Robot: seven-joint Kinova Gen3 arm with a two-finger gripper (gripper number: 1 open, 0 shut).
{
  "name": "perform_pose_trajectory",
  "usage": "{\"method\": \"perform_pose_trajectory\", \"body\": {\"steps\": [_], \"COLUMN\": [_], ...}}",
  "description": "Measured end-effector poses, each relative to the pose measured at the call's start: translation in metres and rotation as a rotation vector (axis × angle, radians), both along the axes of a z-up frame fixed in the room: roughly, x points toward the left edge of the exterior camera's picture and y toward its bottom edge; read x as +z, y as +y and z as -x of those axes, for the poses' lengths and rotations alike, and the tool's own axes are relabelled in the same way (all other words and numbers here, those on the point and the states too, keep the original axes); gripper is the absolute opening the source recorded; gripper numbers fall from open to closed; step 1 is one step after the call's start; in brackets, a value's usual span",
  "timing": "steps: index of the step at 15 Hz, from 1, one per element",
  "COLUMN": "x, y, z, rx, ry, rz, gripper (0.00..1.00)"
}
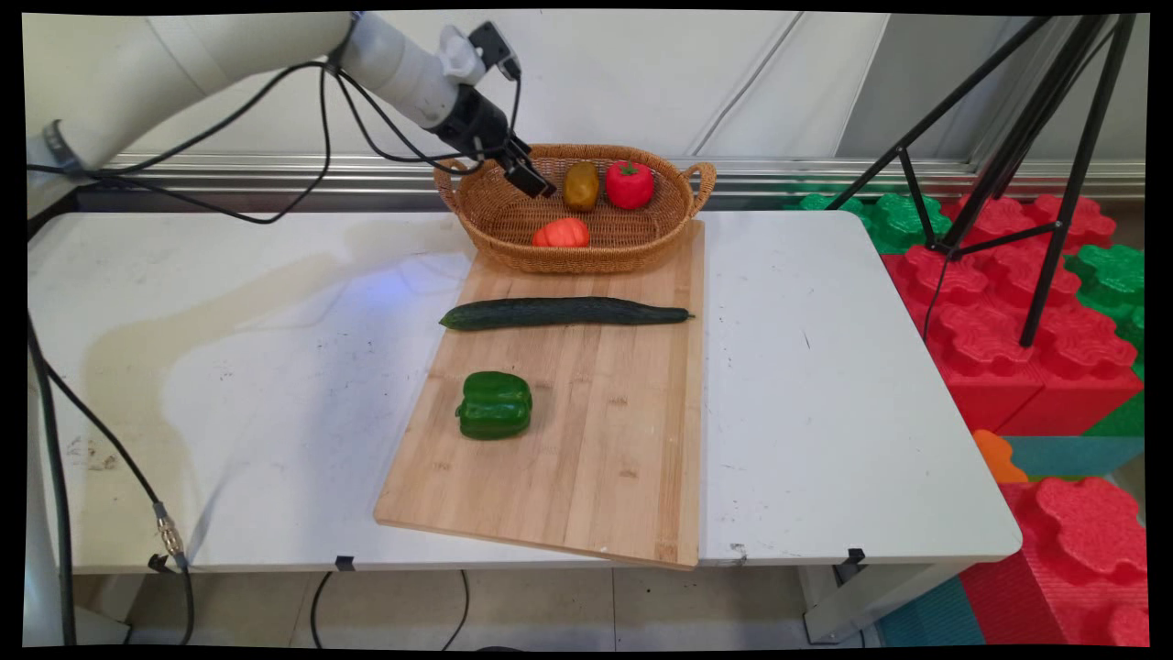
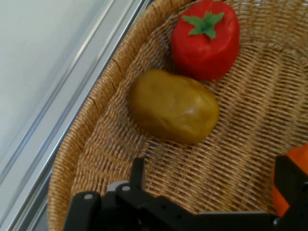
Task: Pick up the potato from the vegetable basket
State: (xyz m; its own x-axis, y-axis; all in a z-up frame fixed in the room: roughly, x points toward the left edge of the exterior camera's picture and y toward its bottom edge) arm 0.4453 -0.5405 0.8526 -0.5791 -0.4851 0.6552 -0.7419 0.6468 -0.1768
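My gripper [image 1: 534, 181] hangs open inside the left part of a wicker basket [image 1: 669, 240], holding nothing. In the hand view its two fingers [image 2: 137, 174] stand wide apart over the basket's woven floor [image 2: 231, 163]. Just beyond them lies an olive-brown potato [image 2: 173, 107] [image 1: 580, 185], the nearest thing. A red tomato with a green stalk [image 2: 206, 41] [image 1: 629, 183] touches the potato's far side. An orange ribbed fruit [image 1: 561, 233] lies at the basket's front; in the hand view the orange fruit [image 2: 301, 156] shows beside the right finger.
The basket stands on the far end of a wooden cutting board [image 1: 586, 440]. A long dark cucumber [image 1: 564, 312] lies across the board, and a green bell pepper [image 1: 495, 404] sits nearer the front. A black tripod [image 1: 1008, 156] and red and green foam blocks [image 1: 1017, 321] stand at the right.
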Motion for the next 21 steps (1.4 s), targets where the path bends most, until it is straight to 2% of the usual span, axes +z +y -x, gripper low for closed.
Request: {"method": "perform_pose_trajectory", "body": {"steps": [12, 21], "x": [-0.057, -0.077], "y": [-0.05, -0.068], "z": [0.026, 0.033], "rx": [0.064, 0.092], "ry": [0.055, 0.08], "rz": [-0.031, -0.029], "gripper": [1.0, 1.0]}}
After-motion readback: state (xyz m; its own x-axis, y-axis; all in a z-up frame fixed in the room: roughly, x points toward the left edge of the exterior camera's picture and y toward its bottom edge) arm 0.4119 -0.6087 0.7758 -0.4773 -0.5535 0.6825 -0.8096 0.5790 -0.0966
